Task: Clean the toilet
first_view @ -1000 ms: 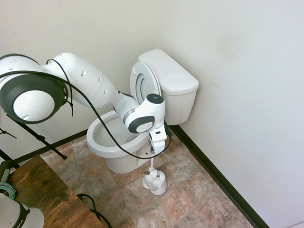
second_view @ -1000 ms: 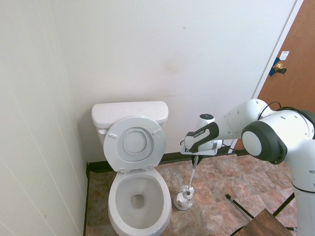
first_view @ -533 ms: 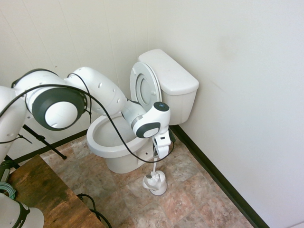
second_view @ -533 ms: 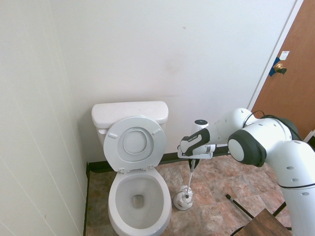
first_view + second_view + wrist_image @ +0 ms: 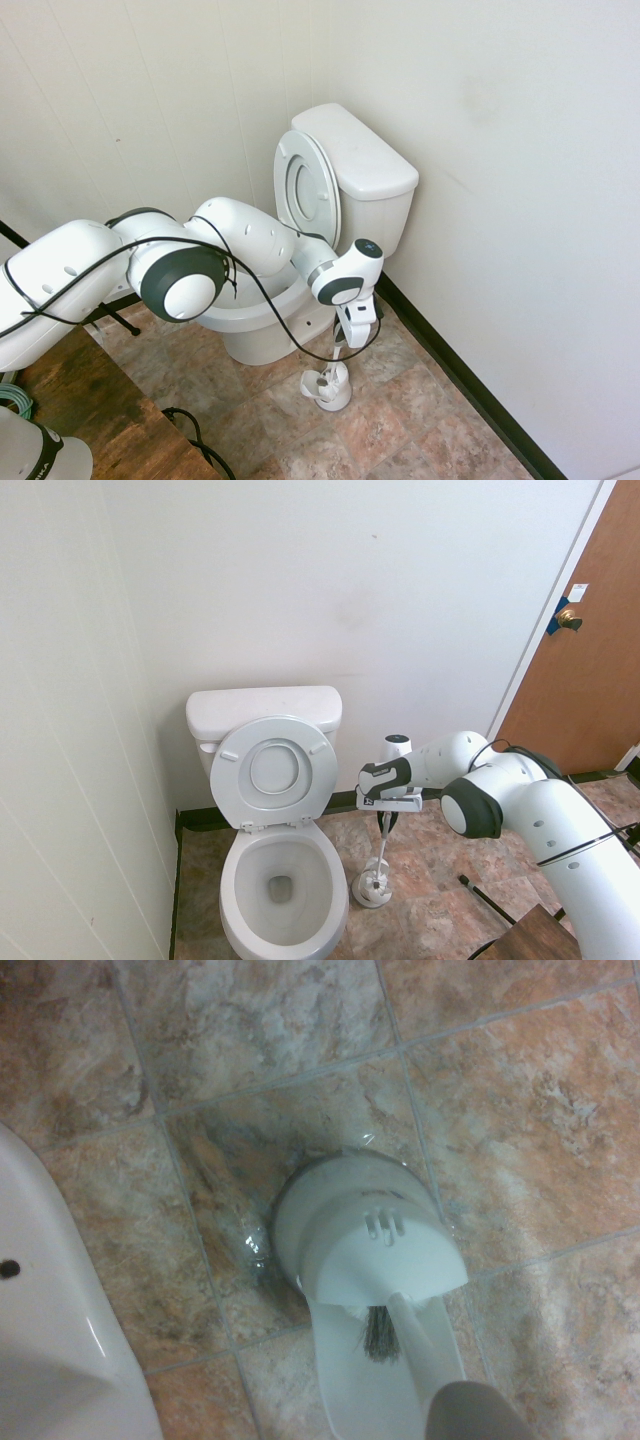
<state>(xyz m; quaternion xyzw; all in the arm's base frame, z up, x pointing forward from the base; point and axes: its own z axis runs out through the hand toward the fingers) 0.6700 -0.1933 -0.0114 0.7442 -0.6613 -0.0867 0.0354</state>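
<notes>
Underfoot, mottled brown stone-look tiles (image 5: 520,1080) meet plain white walls (image 5: 520,150) at a dark baseboard (image 5: 450,370). Against the wall stands the glossy toilet (image 5: 275,870), its seat and lid raised against the tank. Beside its bowl, the gripper (image 5: 352,336) hangs over a round white brush holder (image 5: 328,388); whether its fingers grip the brush handle (image 5: 384,842) cannot be told. Only the second exterior view shows the brown door (image 5: 580,660); only the wrist view shows dark bristles (image 5: 378,1332).

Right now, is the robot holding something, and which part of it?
It looks so: the gripper sits at the top of the toilet brush handle, the brush in its holder.
</notes>
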